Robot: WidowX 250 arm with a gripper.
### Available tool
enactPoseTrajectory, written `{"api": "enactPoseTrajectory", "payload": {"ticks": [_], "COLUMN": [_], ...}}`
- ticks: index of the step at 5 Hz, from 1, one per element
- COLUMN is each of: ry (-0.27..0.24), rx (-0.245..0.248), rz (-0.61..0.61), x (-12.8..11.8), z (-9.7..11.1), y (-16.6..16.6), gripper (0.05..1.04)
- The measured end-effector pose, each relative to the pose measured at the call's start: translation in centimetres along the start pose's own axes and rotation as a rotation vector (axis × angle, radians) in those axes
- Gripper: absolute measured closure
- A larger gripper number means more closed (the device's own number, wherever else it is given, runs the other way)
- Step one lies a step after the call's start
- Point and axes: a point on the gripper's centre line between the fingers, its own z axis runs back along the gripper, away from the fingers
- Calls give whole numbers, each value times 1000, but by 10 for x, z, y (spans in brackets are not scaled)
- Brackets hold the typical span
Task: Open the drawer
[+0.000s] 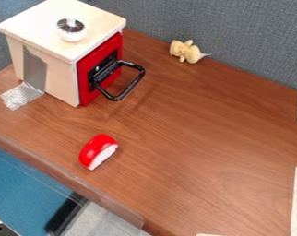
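A small wooden box [55, 64] stands at the upper left of the table. Its red drawer front [85, 87] faces right and lies flush against the box, so the drawer is closed. From that front a black looped handle [138, 81] sticks out to the right, over the tabletop.
A white knob with a dark patterned top [71, 30] sits on the box, and tape [21, 95] runs from its side to the table [194, 124]. Nearer the front edge lies a red and white toy piece [98, 151]. A pale yellow figure [187, 51] lies by the grey partition [225, 37].
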Motion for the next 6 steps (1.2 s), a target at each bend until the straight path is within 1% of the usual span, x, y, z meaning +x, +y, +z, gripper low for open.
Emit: {"api": "enactPoseTrajectory", "payload": {"ticks": [1,2,3,4,5,6], "ry": [36,11,-79,-80,-32,-4], "rx": [-8,-53,-69,-79,-39,10], "rz": [4,-17,-88,-175,-248,-271], "x": [-3,-4,-4,-17,-39,-46], "z": [-12,10,46,50,24,0], "y": [0,-11,-37,-66,-89,-95], "gripper": [83,83,83,83,83,83]}}
